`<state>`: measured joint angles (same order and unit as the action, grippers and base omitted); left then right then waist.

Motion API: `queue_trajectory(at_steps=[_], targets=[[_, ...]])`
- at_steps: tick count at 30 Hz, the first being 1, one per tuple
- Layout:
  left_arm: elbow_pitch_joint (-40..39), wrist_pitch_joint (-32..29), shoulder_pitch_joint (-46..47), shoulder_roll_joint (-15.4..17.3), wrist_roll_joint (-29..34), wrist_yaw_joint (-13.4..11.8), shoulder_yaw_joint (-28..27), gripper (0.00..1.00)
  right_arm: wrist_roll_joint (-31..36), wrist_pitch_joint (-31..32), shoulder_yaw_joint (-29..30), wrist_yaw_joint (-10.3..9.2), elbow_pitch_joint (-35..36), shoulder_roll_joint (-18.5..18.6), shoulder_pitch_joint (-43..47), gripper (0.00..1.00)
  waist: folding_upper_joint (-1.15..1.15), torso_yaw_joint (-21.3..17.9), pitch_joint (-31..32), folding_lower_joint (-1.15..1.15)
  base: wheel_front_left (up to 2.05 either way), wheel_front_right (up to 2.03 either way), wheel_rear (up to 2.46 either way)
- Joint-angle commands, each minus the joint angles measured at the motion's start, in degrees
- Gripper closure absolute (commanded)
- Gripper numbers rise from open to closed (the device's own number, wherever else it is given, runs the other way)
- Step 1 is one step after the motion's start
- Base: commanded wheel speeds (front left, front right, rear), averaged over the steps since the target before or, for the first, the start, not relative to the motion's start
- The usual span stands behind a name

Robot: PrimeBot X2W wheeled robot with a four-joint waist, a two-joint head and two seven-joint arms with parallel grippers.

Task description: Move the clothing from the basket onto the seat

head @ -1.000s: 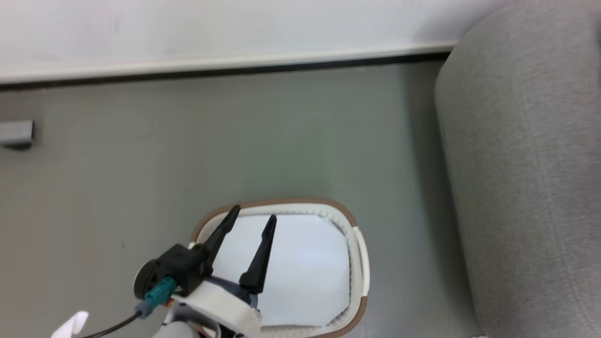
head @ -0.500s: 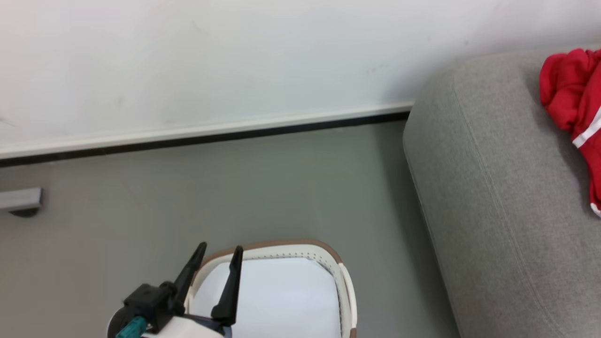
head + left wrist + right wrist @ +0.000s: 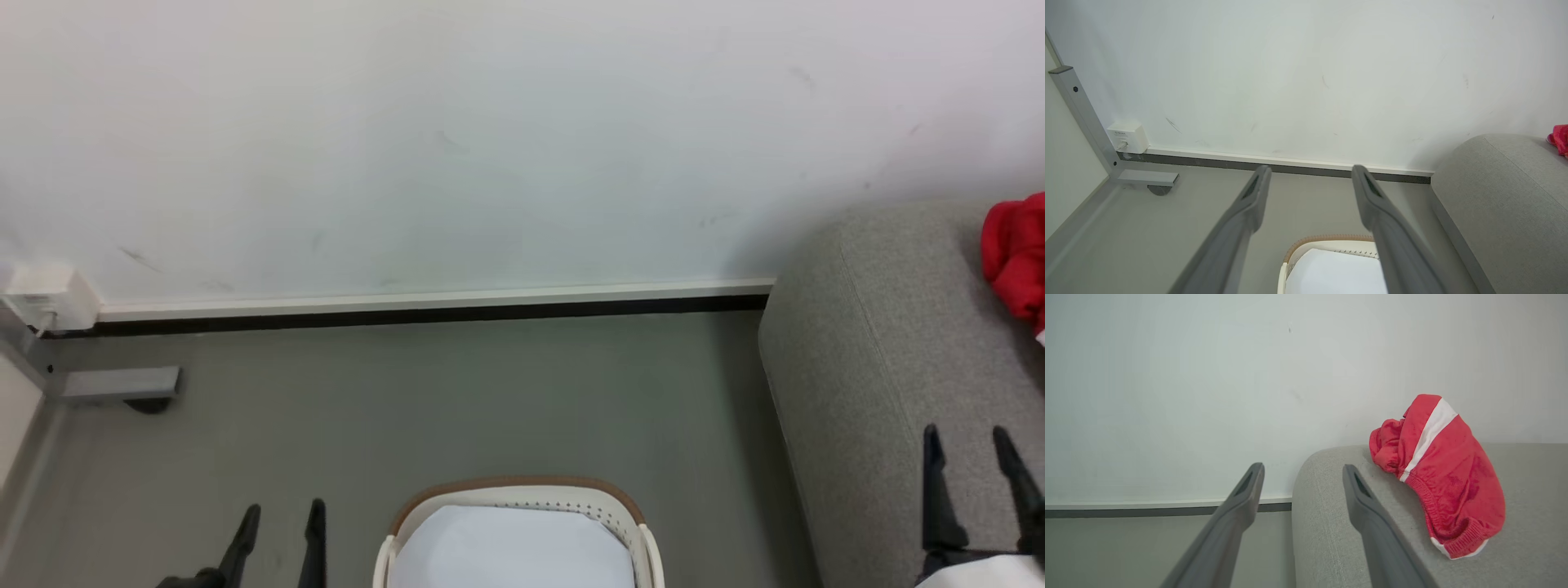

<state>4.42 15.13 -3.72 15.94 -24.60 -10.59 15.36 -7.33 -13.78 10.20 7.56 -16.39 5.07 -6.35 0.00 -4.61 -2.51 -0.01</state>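
Note:
The red clothing (image 3: 1439, 473) with a white stripe lies bunched on the light-grey seat (image 3: 1515, 547); its edge also shows in the head view as clothing (image 3: 1016, 253) on the seat (image 3: 865, 351) and in the left wrist view as clothing (image 3: 1560, 139). The cream basket (image 3: 522, 490) with a brown rim stands on the floor at the bottom centre, holding a flat white sheet (image 3: 514, 551). My left gripper (image 3: 282, 514) is open left of the basket, holding nothing. My right gripper (image 3: 971, 441) is open above the seat's near part, short of the clothing.
A white wall with a dark-edged skirting (image 3: 424, 306) runs behind the grey floor. A grey metal frame foot (image 3: 118, 382) and a white wall box (image 3: 45, 294) sit at the far left. The basket (image 3: 1331, 245) lies close beside the seat (image 3: 1506, 196).
The head camera has tilted up, so wall fills more of the picture and the basket has slid to the bottom edge. My left gripper has left the basket and the right gripper has come into view.

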Motion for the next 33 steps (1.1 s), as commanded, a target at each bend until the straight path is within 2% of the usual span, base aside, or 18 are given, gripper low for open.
queue_trajectory(at_steps=[1, 10, 15, 33], targets=[[0.8, 0.0, -1.6, -0.8, 1.6, 0.8, -1.5, 0.0, -0.1, -0.4, -1.4, -0.13, 0.4, -0.6, 2.1, 0.0, 0.0, 1.5, 1.7, 0.01, 0.0, 0.0, 0.0], [4.9, 0.0, -4.5, -5.2, 7.0, 5.5, -8.9, 0.0, 2.3, -1.5, -8.2, -0.13, -2.9, -2.1, 6.3, 0.0, 0.0, 2.3, 3.2, 0.01, 0.0, 0.0, 0.0], [5.5, 0.0, -5.3, -7.4, 9.4, 7.7, -12.2, 0.0, -0.1, -1.4, -10.6, -0.13, -2.3, -2.1, 6.8, 0.0, 0.0, 2.4, 3.6, 0.01, 0.0, 0.0, 0.0], [6.3, 0.0, -4.5, -11.8, 14.4, 13.3, -18.3, 0.0, -2.3, -1.4, -13.0, -0.13, -1.6, -2.1, 7.6, 0.0, 0.0, 2.9, 4.0, 0.01, 0.0, 0.0, 0.0]])
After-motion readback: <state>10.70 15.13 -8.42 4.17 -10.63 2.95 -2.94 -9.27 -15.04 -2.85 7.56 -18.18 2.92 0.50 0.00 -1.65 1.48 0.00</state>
